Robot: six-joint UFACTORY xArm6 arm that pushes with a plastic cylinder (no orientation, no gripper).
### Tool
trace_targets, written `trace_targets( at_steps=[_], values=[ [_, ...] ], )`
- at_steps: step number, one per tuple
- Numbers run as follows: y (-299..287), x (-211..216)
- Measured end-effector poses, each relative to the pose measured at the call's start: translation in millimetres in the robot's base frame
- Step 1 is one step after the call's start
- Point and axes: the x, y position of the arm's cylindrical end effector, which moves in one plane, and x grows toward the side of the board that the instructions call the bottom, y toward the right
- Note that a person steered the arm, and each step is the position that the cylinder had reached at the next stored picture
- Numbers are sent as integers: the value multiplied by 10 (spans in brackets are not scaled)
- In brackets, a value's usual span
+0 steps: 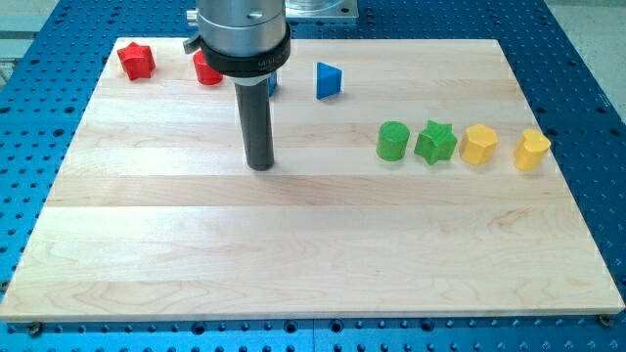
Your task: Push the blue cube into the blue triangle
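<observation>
No fingers on this rig, so no open or closed state to report; contact is only my tip (260, 164), the lower end of the dark rod, resting on the pale wooden surface (313, 254) left of centre with no block touching it. Blue cube (273, 84) is at 12 o'clock from my tip, near the surface's top edge, mostly hidden behind the arm's grey housing; only a blue sliver shows, so I can't confirm its shape or how it sits. Blue triangle block (329, 80) is at 1 o'clock from my tip, just to the 3 o'clock side of the cube, with a small gap between them. Red block (205, 68) is partly hidden at 11 o'clock, red star block (136, 60) further out at 10 o'clock. Well apart at 3 o'clock: green cylinder (392, 141), green star block (435, 142), two yellow blocks (478, 144) (531, 150). Judgement: the cube looks small, light, rigid and likely slides easily on smooth wood; an off-centre push may spin it. Best contact is mid-face on its 9 o'clock side, pushing toward 3 o'clock.
</observation>
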Motion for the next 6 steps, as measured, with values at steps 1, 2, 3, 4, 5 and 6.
trace_targets(
  at_steps=[1, 2, 3, 4, 5, 6],
  values=[
    [-9, 37],
    [-22, 95],
    [-22, 67],
    [-312, -214],
    [-609, -487],
    [-597, -836]
  ],
)
